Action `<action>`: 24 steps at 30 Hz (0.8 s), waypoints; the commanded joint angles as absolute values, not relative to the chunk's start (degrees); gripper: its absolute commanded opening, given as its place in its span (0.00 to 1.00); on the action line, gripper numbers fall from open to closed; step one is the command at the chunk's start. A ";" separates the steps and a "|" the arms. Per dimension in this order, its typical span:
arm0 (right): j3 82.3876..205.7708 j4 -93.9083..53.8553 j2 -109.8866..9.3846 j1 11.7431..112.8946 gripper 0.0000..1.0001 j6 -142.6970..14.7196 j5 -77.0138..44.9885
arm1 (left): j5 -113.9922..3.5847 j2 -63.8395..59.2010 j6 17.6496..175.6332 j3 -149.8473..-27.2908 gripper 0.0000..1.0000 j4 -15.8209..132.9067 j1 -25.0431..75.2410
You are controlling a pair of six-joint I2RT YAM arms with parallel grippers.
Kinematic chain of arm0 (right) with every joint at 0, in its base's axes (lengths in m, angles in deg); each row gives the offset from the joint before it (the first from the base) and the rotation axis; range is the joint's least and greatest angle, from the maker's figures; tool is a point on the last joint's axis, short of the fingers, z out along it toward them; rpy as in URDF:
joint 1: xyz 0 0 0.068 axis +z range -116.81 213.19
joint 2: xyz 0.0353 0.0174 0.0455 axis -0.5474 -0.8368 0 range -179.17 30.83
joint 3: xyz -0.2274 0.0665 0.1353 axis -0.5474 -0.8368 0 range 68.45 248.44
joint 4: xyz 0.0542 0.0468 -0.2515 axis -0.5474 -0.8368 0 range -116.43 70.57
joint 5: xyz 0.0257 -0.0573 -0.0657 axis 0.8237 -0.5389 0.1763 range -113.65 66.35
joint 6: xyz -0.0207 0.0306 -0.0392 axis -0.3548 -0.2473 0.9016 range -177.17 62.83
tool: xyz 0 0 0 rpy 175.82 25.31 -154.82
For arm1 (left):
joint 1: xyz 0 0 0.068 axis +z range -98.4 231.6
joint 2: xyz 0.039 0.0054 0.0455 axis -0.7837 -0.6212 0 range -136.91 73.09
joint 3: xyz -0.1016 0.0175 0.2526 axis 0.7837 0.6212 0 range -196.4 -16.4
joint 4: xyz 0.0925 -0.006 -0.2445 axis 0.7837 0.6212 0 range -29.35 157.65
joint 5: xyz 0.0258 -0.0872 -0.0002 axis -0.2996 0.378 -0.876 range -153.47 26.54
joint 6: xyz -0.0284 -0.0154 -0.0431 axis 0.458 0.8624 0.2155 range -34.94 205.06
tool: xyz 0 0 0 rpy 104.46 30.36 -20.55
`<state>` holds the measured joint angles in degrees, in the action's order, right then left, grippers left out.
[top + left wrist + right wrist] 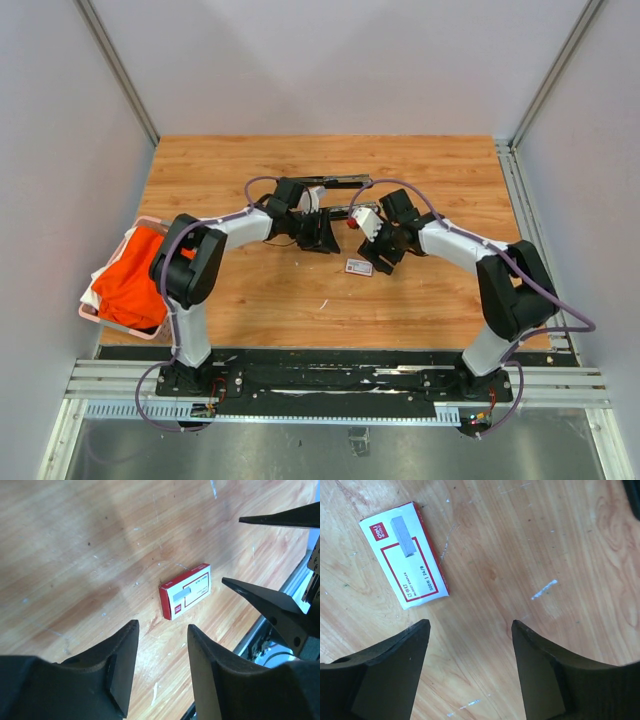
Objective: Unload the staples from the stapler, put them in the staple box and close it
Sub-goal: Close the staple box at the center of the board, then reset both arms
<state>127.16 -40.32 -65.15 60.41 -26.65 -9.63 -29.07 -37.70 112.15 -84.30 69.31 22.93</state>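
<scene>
The black stapler lies opened out at the middle back of the wooden table, partly hidden behind both grippers. My left gripper is open and empty, hovering over bare wood. My right gripper is open and empty, just right of a small white box with red print. A thin pale sliver lies on the wood near the front. Similar slivers show in the wrist views. I cannot tell whether they are staples or scratches.
A pink basket holding an orange cloth hangs over the table's left edge. A metal rail runs along the right edge. My right gripper's fingers show at the right of the left wrist view.
</scene>
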 commanded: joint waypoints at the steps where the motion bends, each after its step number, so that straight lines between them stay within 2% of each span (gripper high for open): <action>1: 126.68 -41.16 -60.61 58.28 0.71 -26.00 -12.68 | -32.74 -31.60 105.14 -84.34 0.54 71.52 24.44; 4: 125.93 -40.37 -55.87 55.32 0.79 -27.66 -14.34 | -35.71 -26.04 100.65 -82.36 0.65 71.97 25.68; 6: 125.47 -39.85 -52.58 52.80 0.79 -29.45 -15.35 | -37.31 -22.08 98.14 -80.43 0.74 71.87 26.93; 8: 124.84 -39.60 -49.12 50.55 0.80 -31.11 -16.43 | -39.64 -17.59 95.16 -78.33 0.85 71.87 28.07; 10: 123.85 -39.27 -45.81 48.50 0.80 -33.12 -17.65 | -42.20 -13.17 92.02 -76.20 1.00 71.86 29.26; 20: 116.92 -35.78 -30.01 45.21 0.80 -39.75 -27.30 | -65.31 6.89 79.60 -65.89 0.98 70.74 33.57; 24: 114.11 -33.45 -23.79 44.80 0.80 -42.77 -30.82 | -66.54 14.63 78.35 -61.83 0.98 70.81 35.34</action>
<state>116.45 -37.08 -28.85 45.90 -38.02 -25.41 -60.87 8.38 82.30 -64.78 71.50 33.73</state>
